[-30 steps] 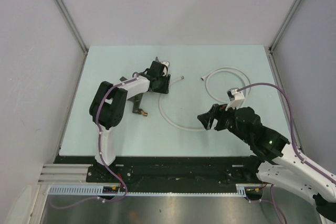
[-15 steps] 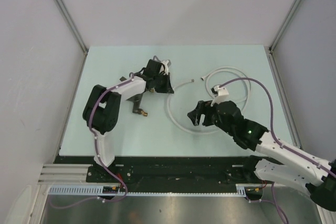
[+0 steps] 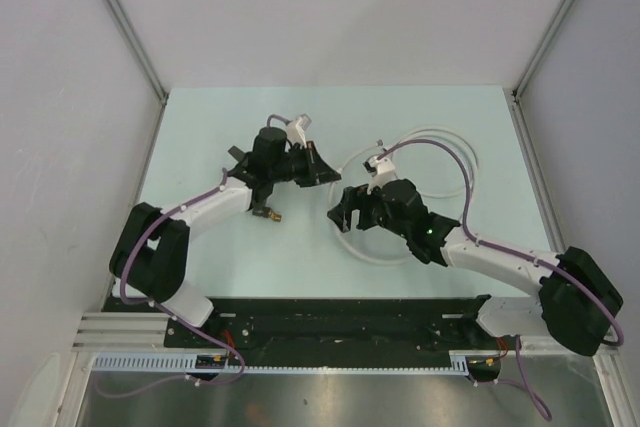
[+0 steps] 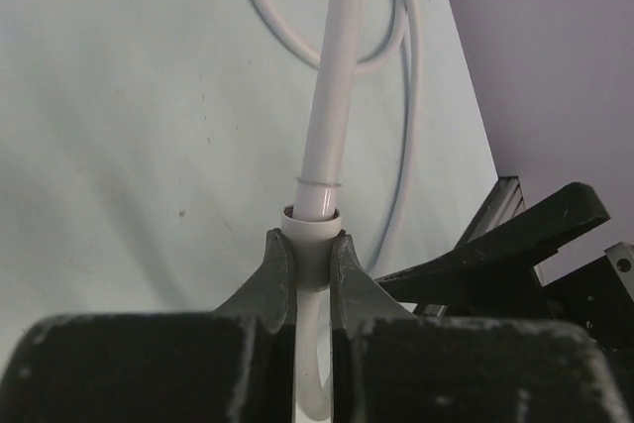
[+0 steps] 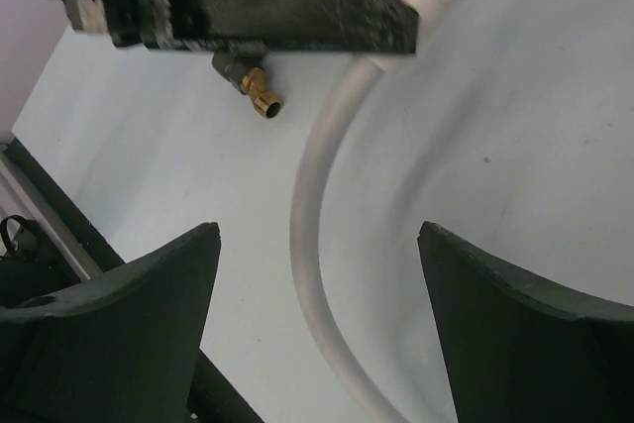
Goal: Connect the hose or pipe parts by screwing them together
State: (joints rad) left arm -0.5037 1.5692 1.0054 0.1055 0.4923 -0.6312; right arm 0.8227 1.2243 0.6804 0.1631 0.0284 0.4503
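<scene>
Two parts remained unjoined, so the screwing itself had not begun. The left claw (image 3: 318, 168) was clamped shut on the white hose (image 3: 432, 131) close to one end. In the left wrist view its two tapered grey fingers (image 4: 274, 274) pinched a pale collar on the tube. The dark T-shaped tap fitting (image 3: 266, 209) lay loose on the pale green bench (image 3: 200, 137). It sat just near of the left claw, touching neither claw and apart from the held hose end. The right claw (image 3: 343, 215) hung over the near-left curve of the hose with its jaws spread wide and empty; in the right wrist view its dark fingers (image 5: 129, 304) flanked the tube without touching it.

What was left, by this reading: pick up the fitting, bring a threaded end to the hose connector, and turn them together.

The hose (image 5: 307, 205) was smooth, round in section and glossy white. It was supple enough to lie in loose loops across the middle and far right of the bench. One brass end (image 5: 260, 96) of the fitting looked ribbed and yellow-metallic against its matt grey body. The bench surface was flat and matt, with faint specks.
</scene>
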